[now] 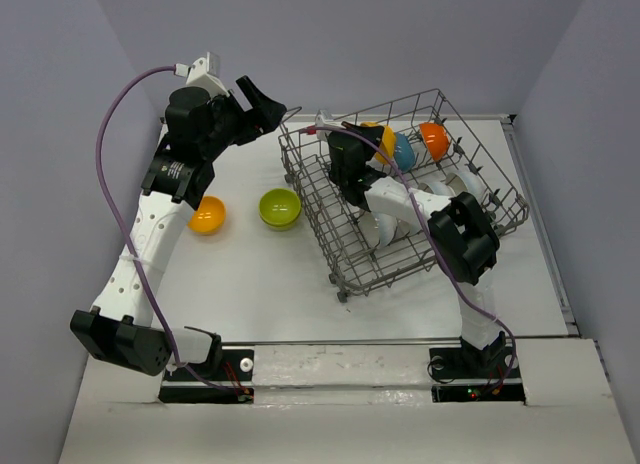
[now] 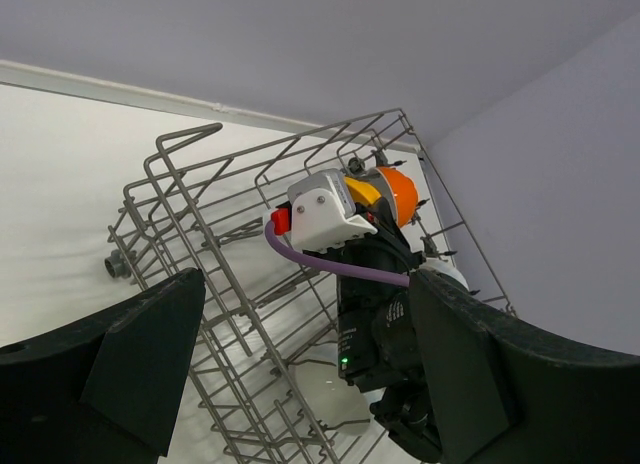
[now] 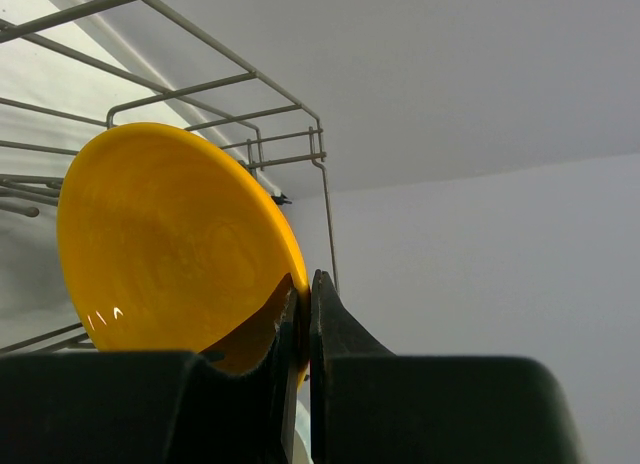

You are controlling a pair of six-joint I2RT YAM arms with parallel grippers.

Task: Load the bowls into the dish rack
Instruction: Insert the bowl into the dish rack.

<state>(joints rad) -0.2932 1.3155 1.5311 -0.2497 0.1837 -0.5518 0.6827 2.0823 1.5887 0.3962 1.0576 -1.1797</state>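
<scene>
Entry: smooth round yellow bowl (image 3: 170, 234), on edge inside grey wire dish rack (image 1: 320, 199); we log right hand (image 3: 304, 284) clamped on its rim, left hand (image 1: 265, 104) open, empty

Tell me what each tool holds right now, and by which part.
The right tool is shut on the yellow bowl, pinching its rim at the dish rack. The left tool is open and holds nothing.

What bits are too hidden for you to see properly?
- Top view: the right arm covers most of the white bowls, so their number is unclear.
- Top view: the blue bowl sits partly hidden behind the yellow bowl.
- Right wrist view: the right gripper hides the yellow bowl's bottom edge.
</scene>
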